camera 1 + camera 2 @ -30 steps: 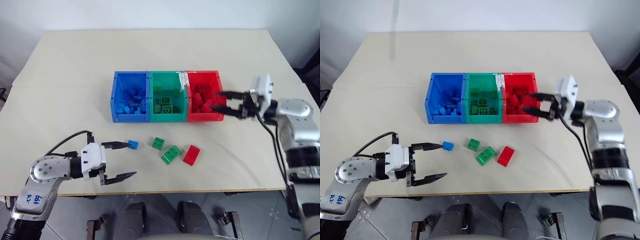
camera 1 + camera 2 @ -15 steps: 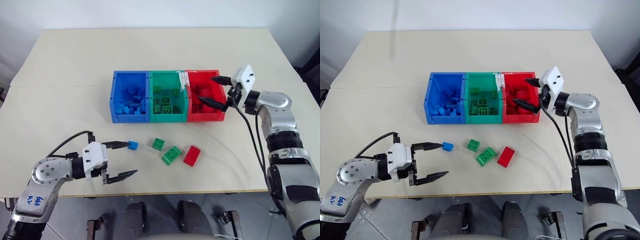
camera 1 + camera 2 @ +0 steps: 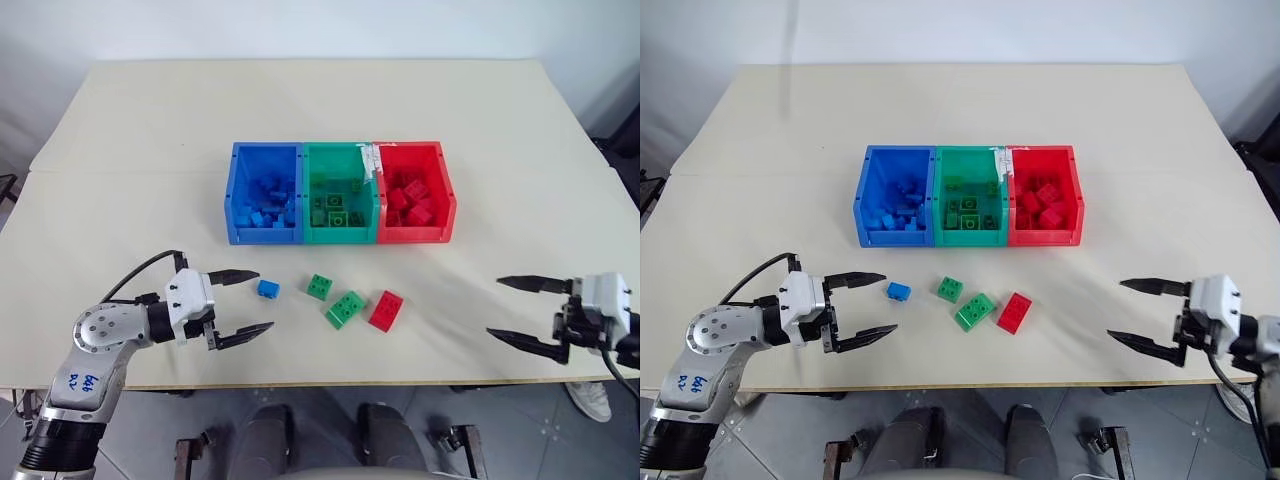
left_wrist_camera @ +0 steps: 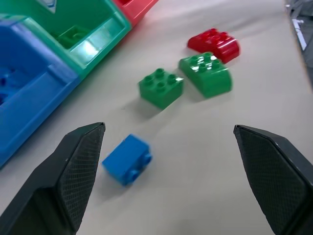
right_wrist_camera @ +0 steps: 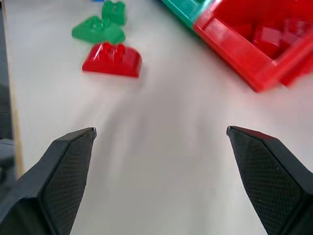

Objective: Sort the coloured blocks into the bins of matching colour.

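Three joined bins stand mid-table: blue bin (image 3: 262, 236), green bin (image 3: 340, 237) and red bin (image 3: 415, 236), each holding blocks of its own colour. In front of them lie loose blocks: a small blue block (image 3: 268, 289), a square green block (image 3: 319, 287), a long green block (image 3: 345, 308) and a long red block (image 3: 385, 310). My left gripper (image 3: 265, 300) is open, low over the table, its fingertips flanking the blue block (image 4: 127, 159) without touching it. My right gripper (image 3: 493, 307) is open and empty near the front right edge, pointing toward the red block (image 5: 112, 59).
The beige table (image 3: 150, 140) stretches wide behind and beside the bins. Its front edge runs just below both grippers. A black cable loops from the left wrist (image 3: 140, 272).
My right gripper opened over the red bin, then swung back and down to the front right of the table. My left gripper edged forward around the blue block.
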